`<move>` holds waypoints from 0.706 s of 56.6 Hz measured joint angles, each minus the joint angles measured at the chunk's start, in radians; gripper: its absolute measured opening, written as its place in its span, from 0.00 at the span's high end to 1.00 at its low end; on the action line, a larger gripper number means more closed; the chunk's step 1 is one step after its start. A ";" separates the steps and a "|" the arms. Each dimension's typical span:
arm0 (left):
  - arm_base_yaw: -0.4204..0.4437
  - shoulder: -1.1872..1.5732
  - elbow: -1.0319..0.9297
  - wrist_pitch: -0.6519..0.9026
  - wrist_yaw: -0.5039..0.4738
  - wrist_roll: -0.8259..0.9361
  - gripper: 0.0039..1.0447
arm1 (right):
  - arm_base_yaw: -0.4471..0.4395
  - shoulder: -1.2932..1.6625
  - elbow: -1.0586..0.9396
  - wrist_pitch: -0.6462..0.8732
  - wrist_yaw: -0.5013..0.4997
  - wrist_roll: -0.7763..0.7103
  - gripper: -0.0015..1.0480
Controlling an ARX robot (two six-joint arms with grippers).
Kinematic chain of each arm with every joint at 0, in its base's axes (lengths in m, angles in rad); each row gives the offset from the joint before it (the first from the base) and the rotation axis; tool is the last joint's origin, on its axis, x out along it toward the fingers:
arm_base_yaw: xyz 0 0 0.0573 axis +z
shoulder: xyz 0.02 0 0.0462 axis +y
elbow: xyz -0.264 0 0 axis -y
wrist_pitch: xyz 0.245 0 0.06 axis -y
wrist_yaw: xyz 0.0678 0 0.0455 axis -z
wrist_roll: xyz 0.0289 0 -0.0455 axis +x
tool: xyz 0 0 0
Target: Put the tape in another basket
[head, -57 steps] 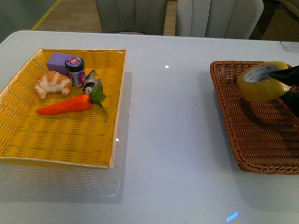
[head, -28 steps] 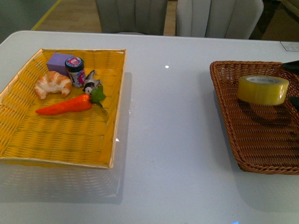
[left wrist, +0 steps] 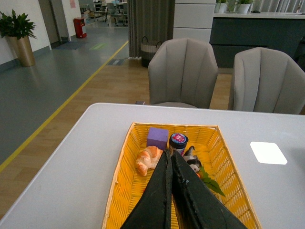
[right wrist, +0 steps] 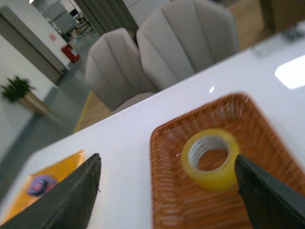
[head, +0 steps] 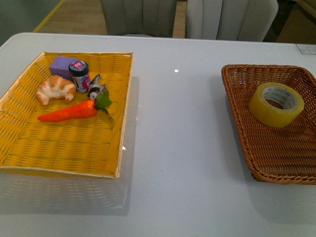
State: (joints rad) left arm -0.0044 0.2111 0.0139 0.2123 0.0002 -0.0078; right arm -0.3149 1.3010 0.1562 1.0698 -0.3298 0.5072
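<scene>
- Surface (head: 177, 148) first: white and glossy, carrying two baskets well apart, with grey chairs beyond its far edge. I take the brown wicker basket (head: 256, 168) as my landmark.
- Yellow woven basket (head: 74, 148), well to the left of the wicker basket, holds the clutter: a carrot (head: 69, 111), a croissant (head: 56, 89), a purple block (head: 61, 64), a small jar (head: 79, 75) and a small black-and-white item I cannot identify.
- Tape (head: 276, 104) lies inside the wicker basket, in its far half, resting on the weave slightly tilted with the core hole facing up and toward me. Nothing touches it.
- Right claw (right wrist: 167, 191), seen only from its own wrist camera, is spread wide and empty, one finger showing on each side of the tape, above the wicker basket and clear of the roll.
- Left claw (left wrist: 170, 191) has its fingers pressed together on nothing, hanging over the yellow basket, well away from the wicker one.
- Step in hand, as I judge it: the placing looks done and the release complete, so the task reads as finished or nearly so. Next I would only need to pull the right arm away from the wicker basket without clipping its braided rim.
- Writing: the tape's white core carries print too small for me to read; the jar's pink lid label is likewise illegible.
</scene>
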 joint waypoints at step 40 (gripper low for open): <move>0.000 -0.196 0.000 -0.212 0.000 0.000 0.99 | 0.307 -0.728 -0.134 -0.509 0.323 -0.501 0.98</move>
State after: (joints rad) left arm -0.0040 0.0154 0.0143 -0.0002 -0.0002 -0.0074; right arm -0.0074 0.5732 0.0227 0.5606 -0.0067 0.0059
